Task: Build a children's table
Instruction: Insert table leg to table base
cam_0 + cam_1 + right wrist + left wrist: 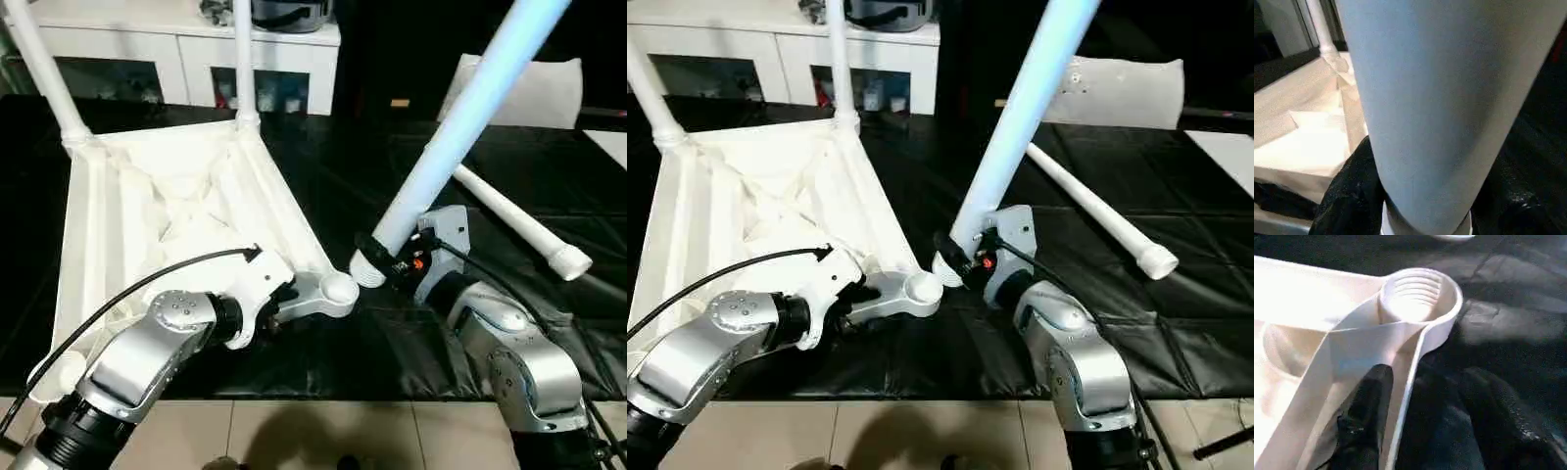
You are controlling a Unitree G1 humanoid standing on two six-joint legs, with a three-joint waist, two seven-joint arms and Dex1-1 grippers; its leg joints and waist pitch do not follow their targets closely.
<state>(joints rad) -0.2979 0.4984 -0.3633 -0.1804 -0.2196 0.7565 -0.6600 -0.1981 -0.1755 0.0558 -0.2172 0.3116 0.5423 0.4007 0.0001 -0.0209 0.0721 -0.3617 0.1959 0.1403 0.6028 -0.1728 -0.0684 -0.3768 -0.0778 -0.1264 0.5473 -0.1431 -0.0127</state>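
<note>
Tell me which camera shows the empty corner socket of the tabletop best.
The left wrist view: the socket sits close and open, its inner ridges visible. Both head views show it small, from above, at the near corner of the tabletop, beside the left gripper.

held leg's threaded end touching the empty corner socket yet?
Apart. Left eye view: leg end hangs just beside the socket, a dark gap of mat between them.

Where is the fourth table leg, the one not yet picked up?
The loose leg lies flat on the black mat at the right, behind the right gripper, which holds another leg tilted beside the tabletop.
</note>
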